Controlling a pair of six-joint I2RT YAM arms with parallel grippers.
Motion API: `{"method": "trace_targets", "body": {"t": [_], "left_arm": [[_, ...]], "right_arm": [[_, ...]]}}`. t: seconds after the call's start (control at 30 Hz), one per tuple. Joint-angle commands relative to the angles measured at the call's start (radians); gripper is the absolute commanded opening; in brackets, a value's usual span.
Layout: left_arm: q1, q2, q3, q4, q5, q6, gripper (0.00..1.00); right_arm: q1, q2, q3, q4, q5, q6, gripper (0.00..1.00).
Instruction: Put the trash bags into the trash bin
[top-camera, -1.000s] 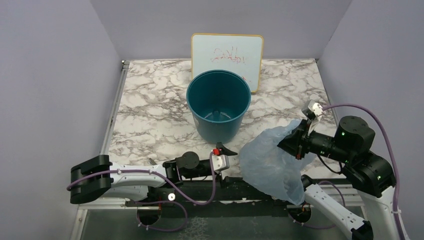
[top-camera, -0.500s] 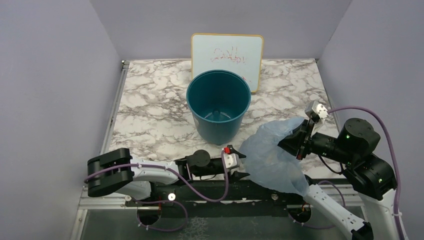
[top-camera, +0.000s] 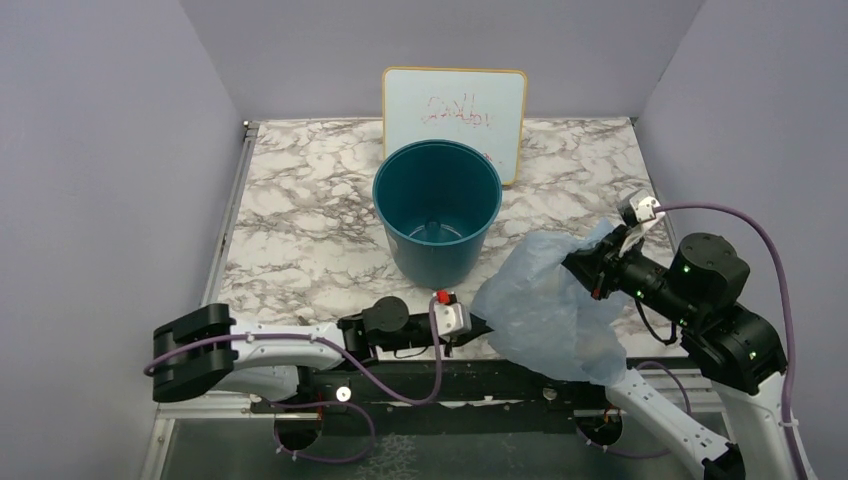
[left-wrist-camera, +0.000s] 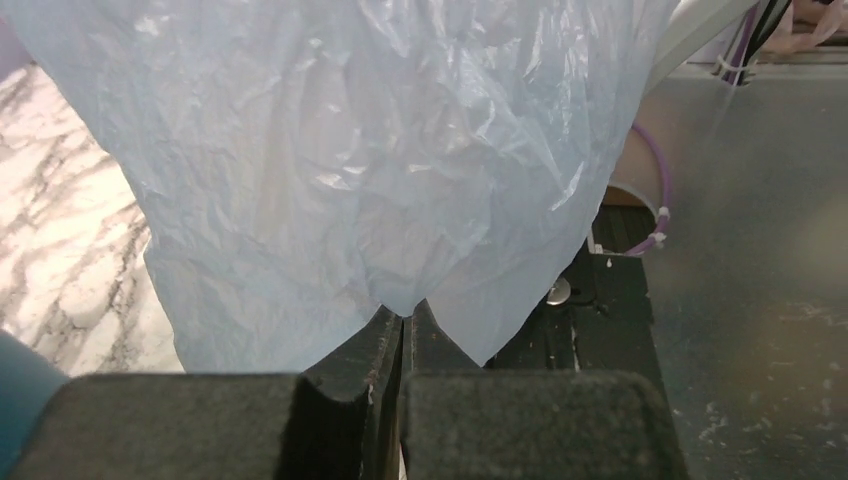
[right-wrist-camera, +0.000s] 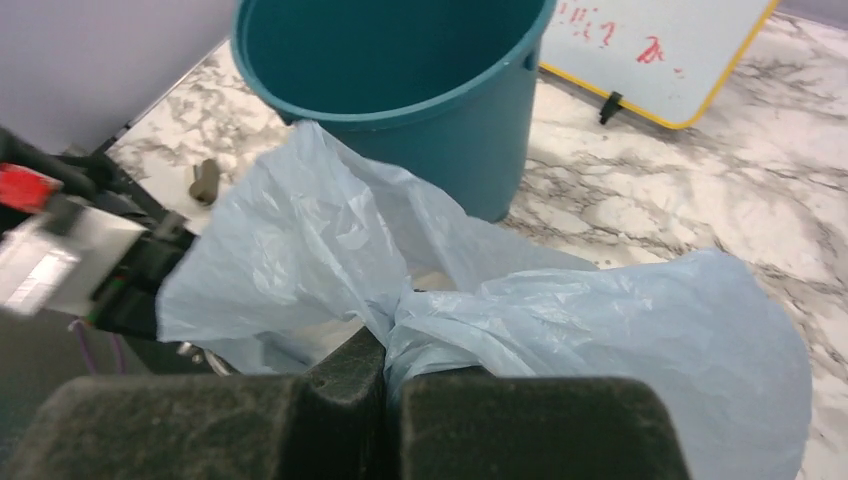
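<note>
Left wrist view: the left gripper (left-wrist-camera: 402, 325), wide apart a second ago, is now pinched onto the lower edge of the trash bag (left-wrist-camera: 360, 150). The bag's other end is clamped by the right gripper (right-wrist-camera: 385, 355). It is stretched between both, just beside the trash bin (top-camera: 437, 205); a shared lift over the rim seems possible.

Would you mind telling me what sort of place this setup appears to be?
Probably a robot test cell in a lab, not a home: plain lavender panels box in a marble-patterned table, and a small whiteboard stands behind the teal trash bin.
</note>
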Motion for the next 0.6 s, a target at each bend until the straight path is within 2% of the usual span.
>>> {"method": "trace_targets", "body": {"t": [0.0, 0.1, 0.23, 0.4, 0.43, 0.47, 0.5, 0.53, 0.57], "left_arm": [[-0.004, -0.159, 0.071, -0.201, -0.005, 0.022, 0.00], [-0.004, -0.229, 0.119, -0.359, 0.013, 0.049, 0.00], [-0.004, -0.219, 0.171, -0.510, 0.059, 0.085, 0.00], [-0.004, -0.086, 0.266, -0.667, -0.001, 0.041, 0.01], [-0.004, -0.054, 0.274, -0.667, -0.009, 0.030, 0.05], [-0.004, -0.025, 0.276, -0.648, -0.013, 0.020, 0.16], [-0.004, 0.000, 0.267, -0.607, -0.014, 0.006, 0.31], [-0.003, 0.022, 0.252, -0.554, -0.028, -0.019, 0.41], [-0.004, 0.037, 0.238, -0.504, -0.038, -0.036, 0.42]], "right_arm": [[0.001, 0.012, -0.013, 0.009, 0.110, 0.006, 0.01], [0.001, 0.011, -0.035, 0.024, 0.131, 0.016, 0.01], [0.001, 0.024, -0.051, 0.013, 0.234, 0.058, 0.01], [0.001, 0.040, -0.028, -0.032, 0.528, 0.174, 0.01], [0.001, 0.037, -0.022, -0.035, 0.563, 0.181, 0.01], [0.000, 0.035, -0.017, -0.036, 0.578, 0.192, 0.01], [0.001, 0.035, -0.011, -0.038, 0.584, 0.212, 0.01], [0.001, 0.038, -0.008, -0.038, 0.581, 0.225, 0.01], [0.001, 0.041, -0.006, -0.040, 0.575, 0.234, 0.01]]}}
